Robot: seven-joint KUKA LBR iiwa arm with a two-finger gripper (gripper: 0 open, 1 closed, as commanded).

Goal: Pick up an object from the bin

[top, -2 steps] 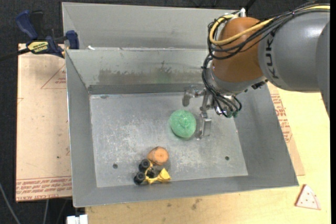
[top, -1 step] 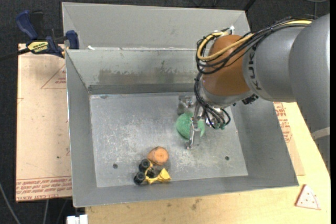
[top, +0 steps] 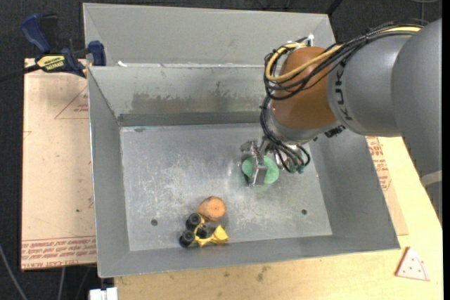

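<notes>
- We've got the gripper (top: 256, 168) low over the middle of the bin (top: 159, 158), right on top of a small green thing (top: 268, 175) lying on the floor a little right of centre.
- Is it apart, or closed on the green piece? We cannot tell; the wrist and its dark cables (top: 296, 159) hide the view from this side.
- First risk, as we judge it: the green thing peeks out mostly on one side of the gripper, so an off-centre squeeze could pinch just an edge and flick it away across the smooth metal.
- Second risk: it looks low and flat, so the gripper has to work close to the floor, and a scrape or jam against the metal is possible.
- Third: a weak hold could let it drop on the lift.
- Less worry about neighbours: the orange round piece (top: 211, 207) and the yellow-and-black toy (top: 203, 234) sit well apart, near the front wall.
</notes>
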